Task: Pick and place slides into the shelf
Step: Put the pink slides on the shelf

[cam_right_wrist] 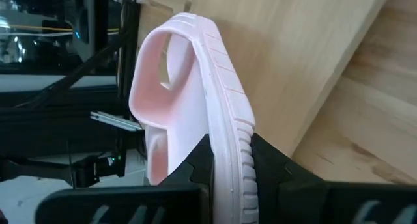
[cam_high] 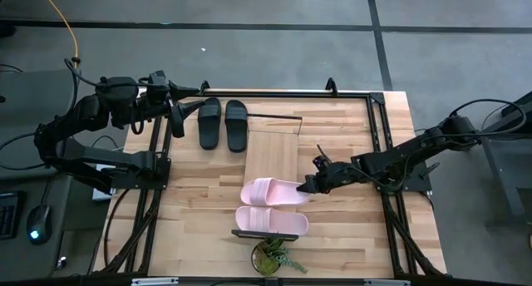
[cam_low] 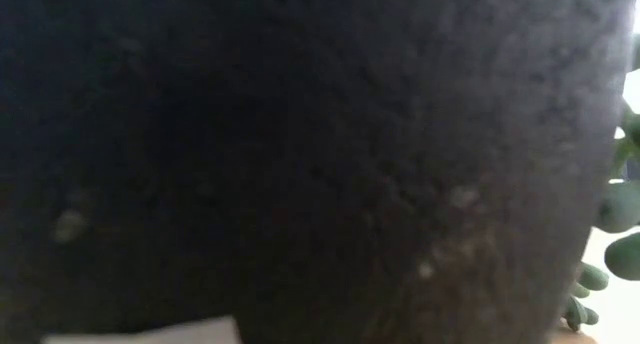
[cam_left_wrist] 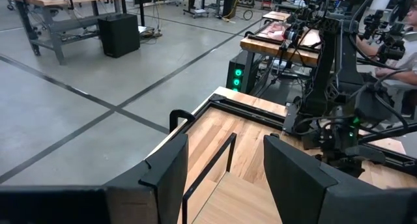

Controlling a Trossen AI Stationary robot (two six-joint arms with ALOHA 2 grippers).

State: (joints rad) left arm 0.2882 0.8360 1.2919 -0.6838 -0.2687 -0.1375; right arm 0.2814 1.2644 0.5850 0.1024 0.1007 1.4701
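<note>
The high view shows the shelf as a long narrow light wood plank running from the middle of the frame down to the lower middle, with thin black frame bars at its two ends. Two pale pink slides lie across its lower part: the upper pink slide and, just below it, the lower pink slide, side by side and close together. The two black slides are not on the shelf; they lie as a pair on the table in the upper middle of the frame, just to the left of the upper end of the shelf. The right gripper reaches in from the right side of the frame and meets the right end of the upper pink slide. In the right wrist view its two dark fingers are closed on the ribbed sole edge of this slide, one on each side, with the plank behind it. The left gripper waits at the upper left of the frame, near the black pair but not touching it; in the left wrist view its fingers stand apart with nothing between them. A small green plant stands at the bottom middle, just below the lower end of the shelf. The low view is almost fully covered by a dark surface, with some green leaves at its right edge.
</note>
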